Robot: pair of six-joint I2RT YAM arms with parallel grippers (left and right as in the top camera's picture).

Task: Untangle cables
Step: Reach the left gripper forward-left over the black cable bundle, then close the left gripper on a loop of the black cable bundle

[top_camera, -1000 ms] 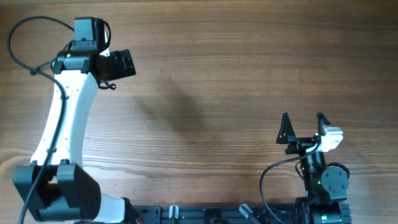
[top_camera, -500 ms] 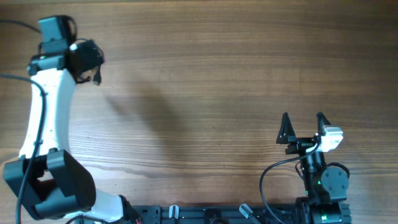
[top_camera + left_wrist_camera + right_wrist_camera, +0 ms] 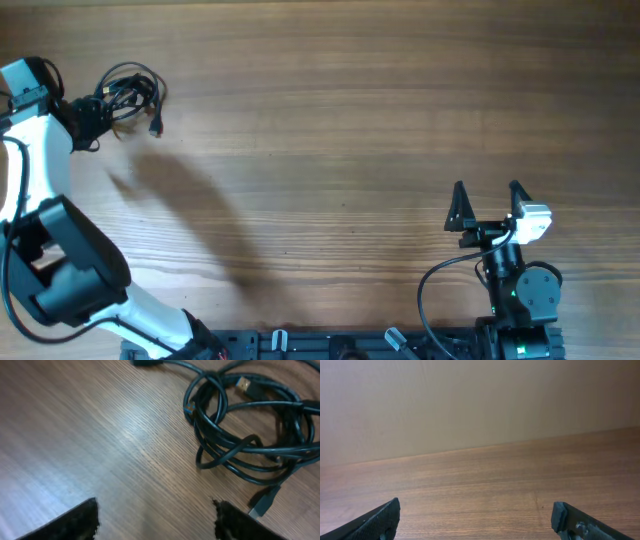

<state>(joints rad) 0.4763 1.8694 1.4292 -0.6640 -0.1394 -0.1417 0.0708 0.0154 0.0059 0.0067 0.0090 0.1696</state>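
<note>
The cables (image 3: 130, 92) lie as one small knotted black bundle on the wooden table at the far left. In the left wrist view the bundle (image 3: 245, 435) shows as looped cords with a gold plug end and a flat plug end. My left gripper (image 3: 92, 118) is open and empty, just left of the bundle; in its own view the fingertips (image 3: 156, 519) stand apart over bare wood. My right gripper (image 3: 487, 197) is open and empty at the front right, far from the cables; its fingertips (image 3: 476, 516) frame bare table.
The wooden table (image 3: 350, 120) fills the overhead view. The left arm (image 3: 40, 200) runs along the left edge, its thick wire beside it. The right arm's base (image 3: 515, 300) stands at the front right. A black rail (image 3: 330, 345) lines the front edge.
My left arm has swung left, from over the bundle toward the table's left edge. The cable bundle, hidden under the wrist before, now lies uncovered. The right arm has not moved.
</note>
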